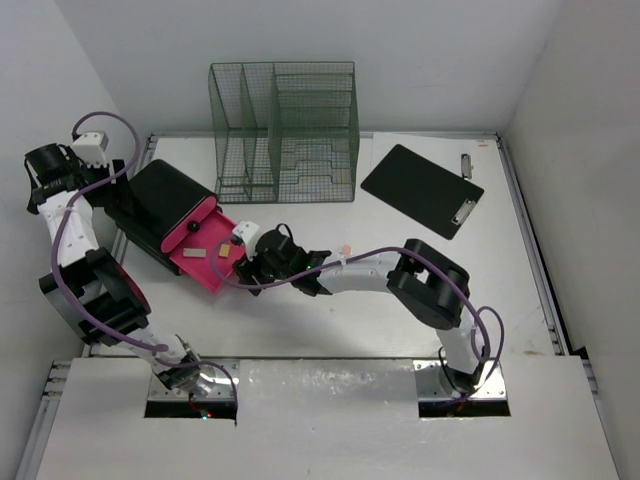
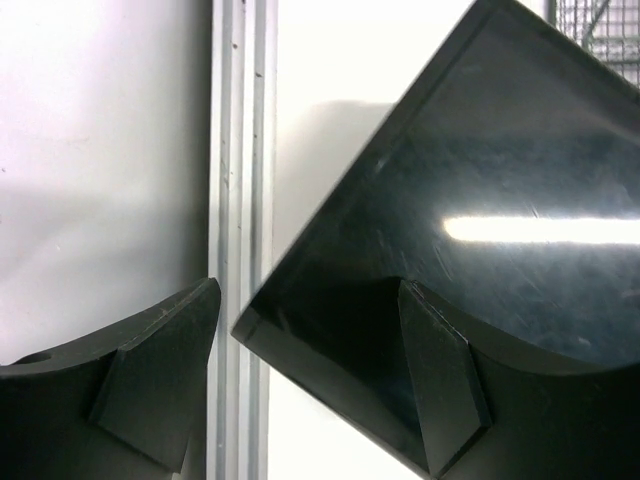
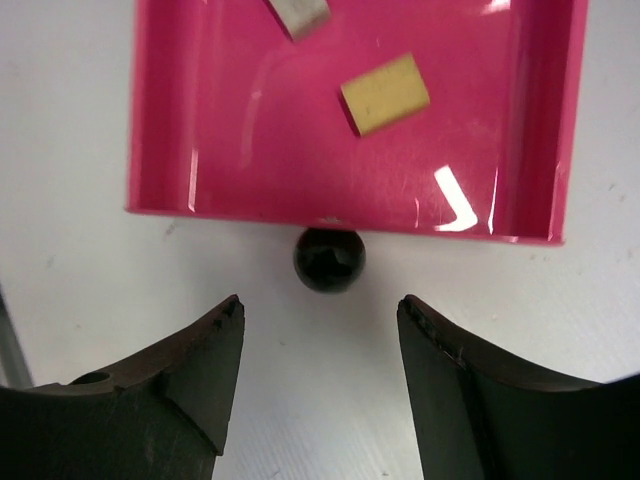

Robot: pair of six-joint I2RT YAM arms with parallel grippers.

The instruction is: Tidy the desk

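The white desk (image 1: 330, 325) holds a black box (image 1: 165, 200) with its pink drawer (image 1: 205, 262) pulled out toward the middle. The drawer holds a tan block (image 3: 385, 93) and a pale grey piece (image 3: 298, 14). My right gripper (image 3: 320, 302) is open just in front of the drawer's round black knob (image 3: 329, 260), not touching it; in the top view it (image 1: 250, 265) sits at the drawer's front edge. My left gripper (image 2: 310, 290) is open, its jaws standing either side of the black box's glossy back corner (image 2: 480, 200) by the left rail.
A green wire-mesh organizer (image 1: 285, 130) stands at the back. A black clipboard (image 1: 422, 190) lies at the back right, a small pen-like item (image 1: 466, 165) beyond it. A small pinkish piece (image 1: 345, 250) lies by the right forearm. A metal rail (image 2: 240, 150) runs along the left wall.
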